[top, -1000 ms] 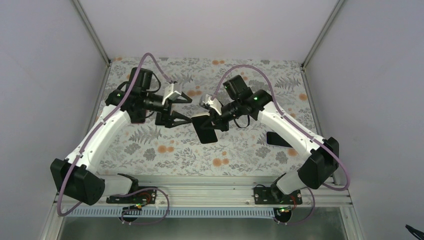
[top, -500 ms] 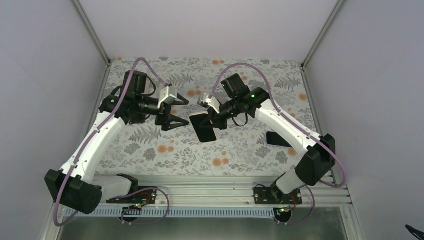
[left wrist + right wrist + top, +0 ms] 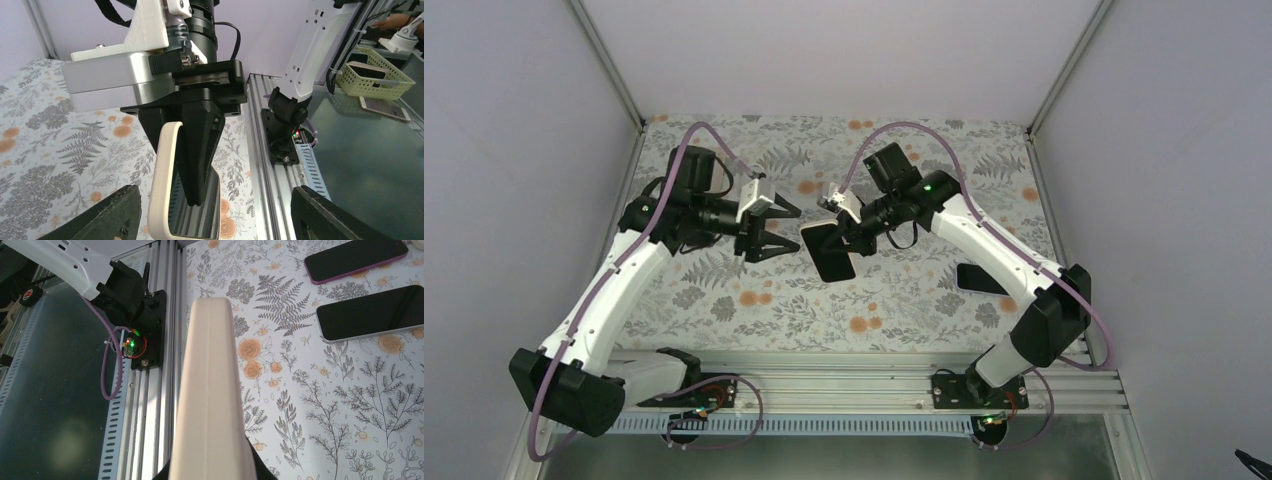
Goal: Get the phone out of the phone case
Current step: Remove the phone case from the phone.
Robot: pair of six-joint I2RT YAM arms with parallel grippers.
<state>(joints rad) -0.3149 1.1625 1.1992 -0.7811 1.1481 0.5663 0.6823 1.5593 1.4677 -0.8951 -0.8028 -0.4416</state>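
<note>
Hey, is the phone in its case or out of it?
In. The cream phone case, held aloft in the right gripper, frames the glossy screen of the phone; the left gripper is open.

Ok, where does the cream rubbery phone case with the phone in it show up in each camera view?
Top external: the cream phone case is the dark rectangle at centre.
Left wrist: case lower centre, upright, cream rim showing.
Right wrist: case bottom centre, seen edge-on.
Shared landmark: the floral tablecloth, behind the case in all three.
</note>
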